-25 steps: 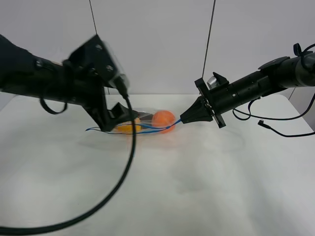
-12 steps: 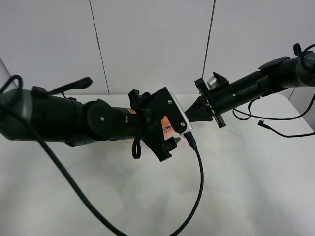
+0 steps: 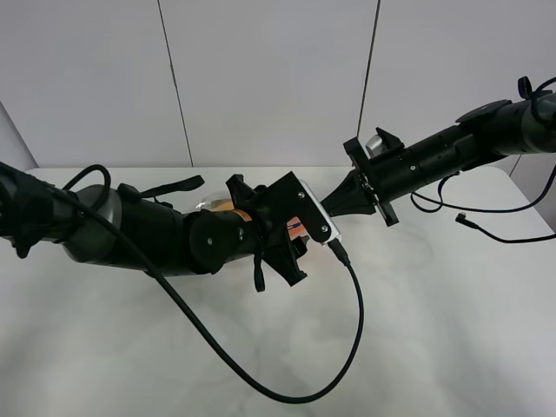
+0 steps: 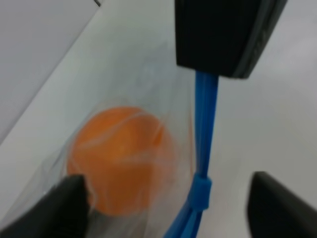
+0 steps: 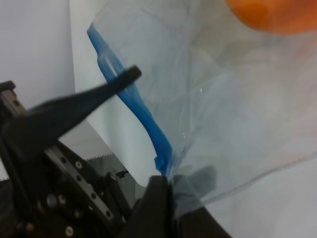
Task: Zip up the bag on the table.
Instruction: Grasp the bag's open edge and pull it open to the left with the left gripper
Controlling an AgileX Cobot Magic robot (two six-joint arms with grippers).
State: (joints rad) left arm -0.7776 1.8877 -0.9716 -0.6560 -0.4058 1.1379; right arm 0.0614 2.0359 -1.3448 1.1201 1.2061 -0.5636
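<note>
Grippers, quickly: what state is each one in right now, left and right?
Left gripper: open, with a finger either side of the zip strip.
Right gripper: closed, pinching the bag at the end of the zip strip.

The bag (image 5: 223,99) is clear, glossy plastic with a smooth blue strip (image 4: 204,129); the table (image 3: 434,330) looks matte.
</note>
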